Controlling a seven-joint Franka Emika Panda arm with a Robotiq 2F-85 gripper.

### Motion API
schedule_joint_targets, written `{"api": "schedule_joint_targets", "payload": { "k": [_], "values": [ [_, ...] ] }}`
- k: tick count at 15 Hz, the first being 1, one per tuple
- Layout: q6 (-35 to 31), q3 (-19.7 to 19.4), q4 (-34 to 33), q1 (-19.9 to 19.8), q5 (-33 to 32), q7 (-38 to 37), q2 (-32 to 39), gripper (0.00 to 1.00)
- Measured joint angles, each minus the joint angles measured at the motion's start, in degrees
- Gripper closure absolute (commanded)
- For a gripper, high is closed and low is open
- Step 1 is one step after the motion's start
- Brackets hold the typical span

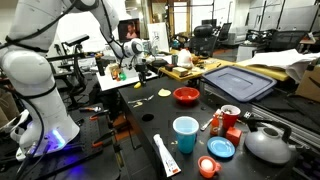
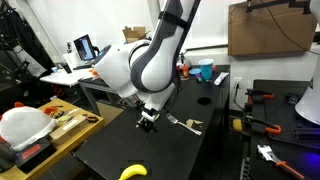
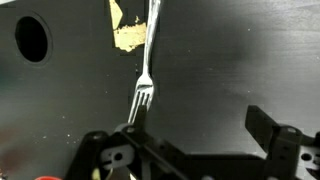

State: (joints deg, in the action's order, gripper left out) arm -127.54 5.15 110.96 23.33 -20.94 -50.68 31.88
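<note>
A metal fork (image 3: 150,55) lies flat on the black table (image 3: 230,50), tines pointing toward my gripper (image 3: 198,111). The jaws stand wide open just above the table. The left finger (image 3: 138,108) sits right at the tines, and whether it touches them I cannot tell; the right finger (image 3: 262,122) is far off to the side. Nothing is between them. In an exterior view the gripper (image 2: 148,122) hangs low beside the fork (image 2: 181,122). My gripper (image 1: 143,67) also shows at the table's far end.
A tan scrap (image 3: 127,35) lies by the fork handle, and a round hole (image 3: 32,38) is in the tabletop. A banana (image 2: 132,172) lies near the front edge. Farther along stand a red bowl (image 1: 186,96), blue cup (image 1: 185,133) and kettle (image 1: 268,143).
</note>
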Motion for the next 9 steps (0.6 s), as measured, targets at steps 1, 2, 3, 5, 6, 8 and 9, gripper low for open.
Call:
{"api": "schedule_joint_targets", "payload": {
  "k": [1,2,3,5,6,8,9],
  "values": [
    [-2.45,0.0,1.2,-0.52,0.44,0.03,-0.74,0.0],
    [-4.39,0.0,2.43,-0.97,0.81,0.11,-1.5,0.0],
    [-6.18,-0.01,3.76,-1.37,1.31,0.31,-2.33,0.0],
    [-9.04,-0.01,6.54,-2.05,2.52,1.34,-4.09,0.0],
    [-10.02,-0.01,7.88,-2.3,3.08,1.95,-4.98,0.0],
    [-11.46,-0.01,10.51,-2.76,4.3,2.63,-6.73,0.0],
    [-11.95,-0.01,11.8,-2.95,4.81,3.14,-7.6,0.0]
  ]
}}
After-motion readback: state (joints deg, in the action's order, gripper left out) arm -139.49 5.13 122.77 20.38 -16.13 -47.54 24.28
